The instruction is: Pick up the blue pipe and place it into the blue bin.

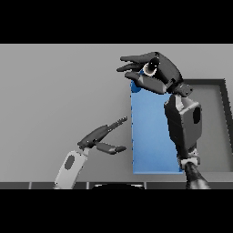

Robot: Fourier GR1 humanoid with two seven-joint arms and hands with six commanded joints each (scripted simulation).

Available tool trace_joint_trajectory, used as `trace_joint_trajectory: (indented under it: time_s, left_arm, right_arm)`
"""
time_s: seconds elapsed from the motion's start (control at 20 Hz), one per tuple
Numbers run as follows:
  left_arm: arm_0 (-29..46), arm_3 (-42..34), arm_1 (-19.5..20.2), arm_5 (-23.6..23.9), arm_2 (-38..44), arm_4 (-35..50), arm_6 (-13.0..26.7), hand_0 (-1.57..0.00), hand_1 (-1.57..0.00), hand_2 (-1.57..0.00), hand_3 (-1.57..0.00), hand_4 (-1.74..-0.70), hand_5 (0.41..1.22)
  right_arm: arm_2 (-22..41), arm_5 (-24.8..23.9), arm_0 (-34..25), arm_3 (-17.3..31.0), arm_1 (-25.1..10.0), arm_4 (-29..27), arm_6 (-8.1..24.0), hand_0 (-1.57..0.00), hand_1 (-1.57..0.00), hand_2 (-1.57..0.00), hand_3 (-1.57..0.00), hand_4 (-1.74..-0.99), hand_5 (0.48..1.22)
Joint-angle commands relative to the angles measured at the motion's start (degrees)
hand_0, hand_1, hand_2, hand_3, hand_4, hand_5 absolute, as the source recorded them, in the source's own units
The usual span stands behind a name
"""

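Observation:
The blue pipe (135, 87) shows as a small blue piece at the far left end of the blue bin (152, 136), just under my right hand and mostly hidden by its thumb. My right hand (154, 68) hovers over that end of the bin with its fingers stretched out to the left, and a bit of the pipe shows between the fingers and the thumb. I cannot tell whether the pipe rests in the bin or how it is oriented. My right forearm crosses over the blue bin. My left hand (101, 136) is open above the table, left of the blue bin.
A dark grey bin (211, 127) stands directly right of the blue bin, partly covered by my right arm. Grey table (54, 91) stretches to the left and far side.

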Motion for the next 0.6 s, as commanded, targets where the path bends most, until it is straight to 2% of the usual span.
trace_joint_trajectory:
  time_s: [0.0, 0.15, 0.35, 0.45, 0.55]
  left_arm:
    - [0.3, -0.4, -0.5, 0.3, -0.2, 0.1, 0.5, 0.0, 0.0, 0.0, 0.0, -0.95, 0.472]
    - [-0.6, 0.0, -0.5, 0.3, 0.4, 0.3, 1.3, 0.0, 0.0, 0.0, 0.0, -0.95, 0.472]
    - [-0.4, 0.5, 0.6, -0.1, 0.7, 0.1, -1.6, 0.0, 0.0, 0.0, 0.0, -0.94, 0.463]
    - [-1.0, 0.4, 0.1, 0.3, 0.7, 0.0, -0.5, 0.0, 0.0, 0.0, 0.0, -0.94, 0.46]
    - [-0.7, 0.0, 0.7, 0.5, 0.7, -0.4, -1.4, 0.0, 0.0, 0.0, 0.0, -0.93, 0.46]
  right_arm:
    - [-1.0, -0.1, 0.4, 1.0, -0.8, 1.0, 0.1, -1.57, -1.57, -1.57, -1.57, -1.498, 1.221]
    - [-3.1, -0.3, 2.4, 4.3, -1.9, 4.6, 1.2, -1.57, -1.57, -1.57, -1.57, -1.499, 1.221]
    - [-4.5, 0.8, 8.3, 5.1, -3.1, 8.2, 4.0, -1.57, -1.57, -1.57, -1.57, -1.499, 1.221]
    - [-4.1, 0.7, 11.6, 5.7, -2.4, 11.5, 4.7, -1.57, -1.57, -1.57, -1.57, -1.5, 1.221]
    - [-3.9, 0.4, 14.8, 5.7, -3.1, 13.0, 5.5, -1.57, -1.57, -1.57, -1.57, -1.5, 1.221]
